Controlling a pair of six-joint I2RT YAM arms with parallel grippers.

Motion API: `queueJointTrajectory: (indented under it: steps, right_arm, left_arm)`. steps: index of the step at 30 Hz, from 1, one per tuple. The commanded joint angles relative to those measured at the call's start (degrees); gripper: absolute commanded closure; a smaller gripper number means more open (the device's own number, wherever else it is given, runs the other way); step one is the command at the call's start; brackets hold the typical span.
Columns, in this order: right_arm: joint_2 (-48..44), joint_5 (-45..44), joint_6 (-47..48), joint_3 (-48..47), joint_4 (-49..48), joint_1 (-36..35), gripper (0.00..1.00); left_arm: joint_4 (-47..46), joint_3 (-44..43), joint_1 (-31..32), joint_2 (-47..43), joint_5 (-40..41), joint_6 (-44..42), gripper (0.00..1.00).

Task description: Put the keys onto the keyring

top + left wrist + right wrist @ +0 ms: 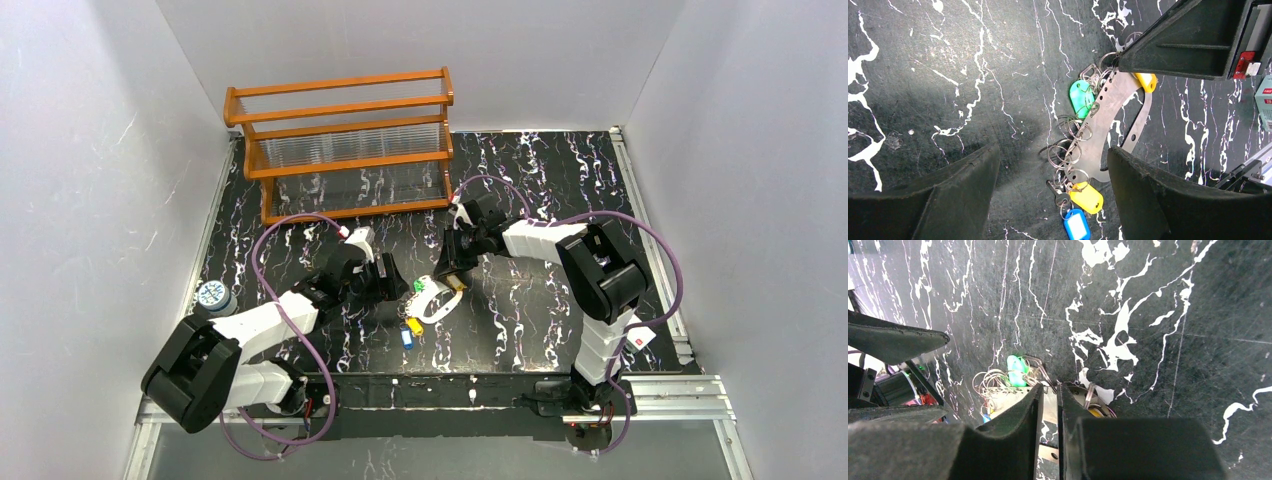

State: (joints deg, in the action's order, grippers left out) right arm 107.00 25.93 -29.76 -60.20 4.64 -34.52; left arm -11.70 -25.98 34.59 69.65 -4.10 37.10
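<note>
I count four keys: one green key (1079,97), two yellow keys (1087,196) and one blue key (1076,225). There is one keyring (1115,102), a flat silvery U-shaped strip with a row of holes, lying mid-mat (560,170). A tangle of small wire rings (1068,150) hangs along its holed edge, too overlapped for me to count.

In my left wrist view, the green key sits at 9 o'clock of the strip's upper part, touching the rings. One yellow key lies at the bend at 6 o'clock, with the blue key just beyond it. The second yellow key is at 12 o'clock, half hidden.

My right gripper (1050,390) covers that upper end, its jaws drawn narrow on the strip. Its fingers block most of the strip in its own camera. My left gripper (1053,160) stands wide, holding nothing, with the rings beyond its fingertips.

From above, one wooden rack (340,140) stands at 11 o'clock, and one small round tub (213,296) at 9 o'clock.
</note>
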Motion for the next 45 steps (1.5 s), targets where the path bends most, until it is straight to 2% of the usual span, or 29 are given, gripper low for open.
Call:
queueJointTrajectory:
  steps: [1, 6, 16, 18, 20, 21, 25, 31, 37, 41, 45]
  right_arm:
    - [0.81, 1.79, 1.56, -0.80, -2.79, 0.08, 0.75]
    - [0.96, 2.41, 2.20, -0.53, -3.90, 0.08, 0.74]
    - [1.79, 3.73, 5.42, -1.29, -3.63, 0.08, 0.81]
    - [1.73, 3.78, 6.46, -1.53, -3.32, 0.13, 0.85]
    - [1.24, 4.34, 7.81, -1.84, -2.99, 0.11, 0.94]
    - [0.39, 4.65, 8.40, -1.83, -2.98, 0.14, 0.99]
    - [-3.91, 5.81, 11.23, -0.77, -3.62, 0.08, 0.99]
    - [-15.32, 4.89, 15.00, 3.63, -7.22, 0.10, 0.99]
    - [-24.43, 4.25, 18.36, 7.07, -11.45, 0.09, 0.99]
    - [-27.32, 10.51, 23.07, 8.59, -14.44, 0.08, 0.99]
    - [-29.44, 17.69, 28.88, 10.60, -16.88, 0.02, 0.99]
  left_arm:
    - [1.20, -0.24, -0.40, -1.53, 0.49, -0.31, 0.24]
    - [0.98, -0.21, -0.40, -1.44, 0.45, -0.11, 0.24]
    - [0.90, -0.21, -0.40, -2.77, 0.45, -0.72, 0.24]
    - [0.70, -0.21, -0.40, -3.29, 0.28, -0.99, 0.24]
    - [0.24, -0.15, -0.40, -3.93, -0.26, -1.39, 0.24]
    - [-0.39, -0.01, -0.40, -4.29, -0.54, -1.61, 0.24]
    - [-2.84, 0.46, -0.39, -6.80, -2.22, -3.05, 0.23]
    - [-8.21, 0.66, -0.40, -11.99, -5.54, -7.12, 0.23]
    - [-17.57, 0.91, -0.40, -15.44, -11.19, -13.47, 0.20]
    - [-23.59, 0.68, -0.40, -15.10, -16.94, -18.24, 0.21]
    - [-26.45, -0.02, -0.40, -14.02, -21.51, -22.86, 0.31]
